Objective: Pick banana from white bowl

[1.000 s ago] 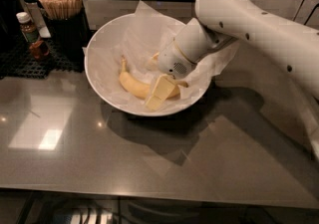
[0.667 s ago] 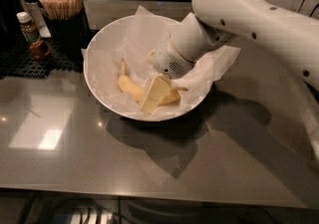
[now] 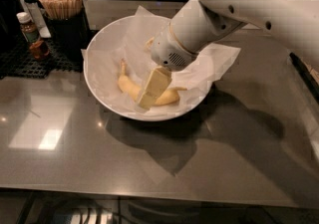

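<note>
**While the pincer hovers above the banana, the lift is not yet made**

As far as I can judge, the reach is not done and neither is the lift. My pincer [image 3: 149,96] is above the banana in the white bowl [image 3: 129,113]. It is not yet pinching the fruit, but whether it is spread I cannot tell from this view. The banana lies flat on the crinkled paper lining [image 3: 114,49] in the 6 o'clock part of the bowl, its stem end toward 10 o'clock, and it does not look raised. So what is left, I reckon, is the reach down, a sure grip and then the pull up and clear of the rim.

Around the bowl on the counter [image 3: 149,168], a dark cup of wooden sticks [image 3: 61,3] stands close by at 10 o'clock, with a small bottle [image 3: 29,28] just to the left of it on a black mat [image 3: 30,61]. Paper corners hang over the rim at 12 and 3 o'clock. The loose paper is what I would watch, since it could catch and come up with the fruit. My arm's wrist [image 3: 184,39] hides the far side of the bowl.
</note>
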Robot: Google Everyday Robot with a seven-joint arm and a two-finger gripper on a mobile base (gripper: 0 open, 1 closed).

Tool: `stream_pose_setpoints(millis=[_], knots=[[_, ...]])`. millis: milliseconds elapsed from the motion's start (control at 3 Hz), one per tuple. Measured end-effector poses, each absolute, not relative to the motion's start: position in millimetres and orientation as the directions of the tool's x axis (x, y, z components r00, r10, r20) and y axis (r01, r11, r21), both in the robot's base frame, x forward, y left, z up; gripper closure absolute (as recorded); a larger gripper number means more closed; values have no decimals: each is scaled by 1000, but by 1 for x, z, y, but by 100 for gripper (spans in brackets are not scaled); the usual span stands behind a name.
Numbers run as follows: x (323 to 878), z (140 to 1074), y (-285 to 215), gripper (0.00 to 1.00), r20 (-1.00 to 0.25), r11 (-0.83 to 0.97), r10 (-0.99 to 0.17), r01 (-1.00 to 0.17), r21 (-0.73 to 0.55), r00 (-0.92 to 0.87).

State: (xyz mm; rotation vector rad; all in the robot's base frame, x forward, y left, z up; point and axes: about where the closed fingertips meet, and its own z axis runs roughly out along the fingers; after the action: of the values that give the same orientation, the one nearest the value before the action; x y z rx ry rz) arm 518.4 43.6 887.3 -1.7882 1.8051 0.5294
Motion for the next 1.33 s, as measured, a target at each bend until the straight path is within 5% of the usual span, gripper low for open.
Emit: stream_pose_setpoints(millis=[667,1333], knots=[[518,887,44,22,-622,42,-783,-995,-95,26],[519,893,32,24,-617,62,-787,-992,-112,21]])
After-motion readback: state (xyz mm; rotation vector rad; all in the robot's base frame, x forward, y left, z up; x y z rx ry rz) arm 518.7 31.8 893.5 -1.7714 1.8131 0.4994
